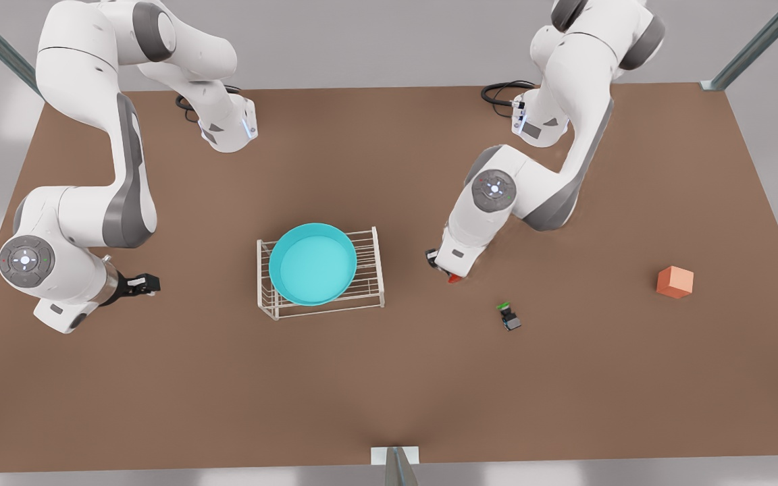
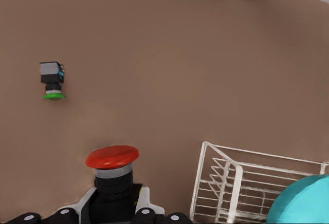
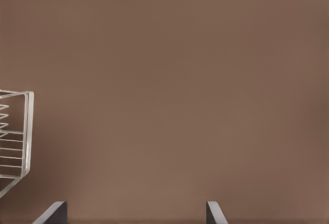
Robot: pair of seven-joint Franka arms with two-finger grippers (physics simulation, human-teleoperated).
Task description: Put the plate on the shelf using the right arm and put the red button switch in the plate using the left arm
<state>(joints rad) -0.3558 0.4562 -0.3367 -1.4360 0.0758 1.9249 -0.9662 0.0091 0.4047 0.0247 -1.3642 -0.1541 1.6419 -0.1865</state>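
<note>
Red button switch [image 2: 111, 158] base hidden betw left tool [image 2: 110, 203] fingers

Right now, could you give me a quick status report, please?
Left gripper shut on red button switch. Right gripper open, waiting beside shelf. Plate on shelf. Path clear.

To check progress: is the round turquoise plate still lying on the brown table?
No, the plate rests on top of the white wire shelf.

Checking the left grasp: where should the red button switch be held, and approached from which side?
Grip the black body below the cap, from its base end. The red button switch lies between the left gripper fingers; the wide cap overhangs, so pads seat better on the body.
</note>
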